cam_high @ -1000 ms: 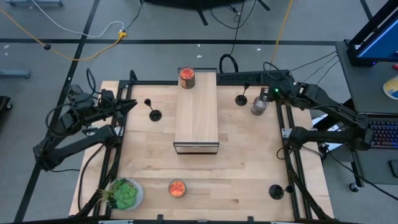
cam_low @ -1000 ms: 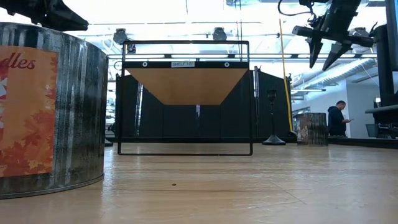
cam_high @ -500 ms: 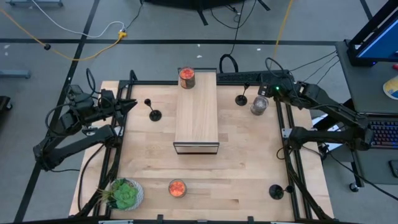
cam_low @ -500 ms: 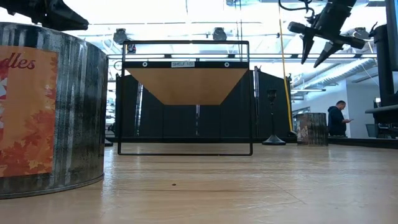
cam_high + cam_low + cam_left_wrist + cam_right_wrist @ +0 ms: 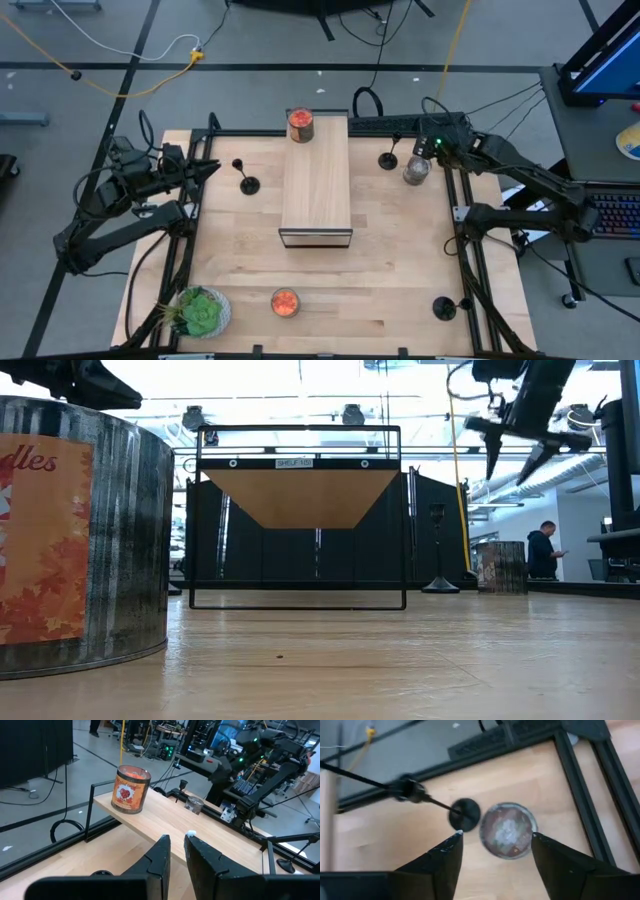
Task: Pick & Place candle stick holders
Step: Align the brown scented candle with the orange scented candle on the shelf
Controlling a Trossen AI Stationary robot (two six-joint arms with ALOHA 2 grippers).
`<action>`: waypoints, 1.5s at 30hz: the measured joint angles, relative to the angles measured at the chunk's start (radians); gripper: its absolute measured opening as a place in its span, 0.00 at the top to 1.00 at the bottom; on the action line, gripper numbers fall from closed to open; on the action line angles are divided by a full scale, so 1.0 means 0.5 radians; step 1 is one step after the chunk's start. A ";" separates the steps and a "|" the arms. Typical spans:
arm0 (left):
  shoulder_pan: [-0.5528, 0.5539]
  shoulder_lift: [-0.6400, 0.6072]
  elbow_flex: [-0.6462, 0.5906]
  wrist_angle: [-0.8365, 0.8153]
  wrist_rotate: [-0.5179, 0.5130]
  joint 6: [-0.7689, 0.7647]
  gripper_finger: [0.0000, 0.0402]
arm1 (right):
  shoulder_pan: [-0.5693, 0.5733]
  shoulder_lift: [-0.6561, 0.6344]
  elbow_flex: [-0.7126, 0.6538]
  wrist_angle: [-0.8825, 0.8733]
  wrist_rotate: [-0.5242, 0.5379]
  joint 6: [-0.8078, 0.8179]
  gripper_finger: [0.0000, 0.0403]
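Three black candle stick holders stand on their round bases: one [image 5: 247, 181] left of the shelf, one [image 5: 390, 158] at the far right, one [image 5: 445, 307] at the near right. My right gripper [image 5: 513, 462] hangs open in the air above the far-right holder [image 5: 464, 815] and the silvery jar [image 5: 508, 830] beside it, touching neither. Over the table's left side, my left gripper [image 5: 177, 845] stays raised, its fingers nearly together, nothing between them.
A wooden shelf [image 5: 316, 182] in a black frame stands mid-table, with an orange candle jar [image 5: 300, 125] on its far end. A second candle jar [image 5: 285, 303] and a green plant [image 5: 200, 312] stand near the front edge. A person [image 5: 544, 550] stands far behind.
My right gripper has come a little down and toward the table's left, over the silvery jar and the far-right holder. It has rolled about its own axis, and its fingers have opened wider.
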 joint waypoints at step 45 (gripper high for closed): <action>0.000 0.000 0.000 0.002 0.001 -0.023 0.84 | -0.309 0.054 -0.727 0.674 -0.150 -0.047 0.28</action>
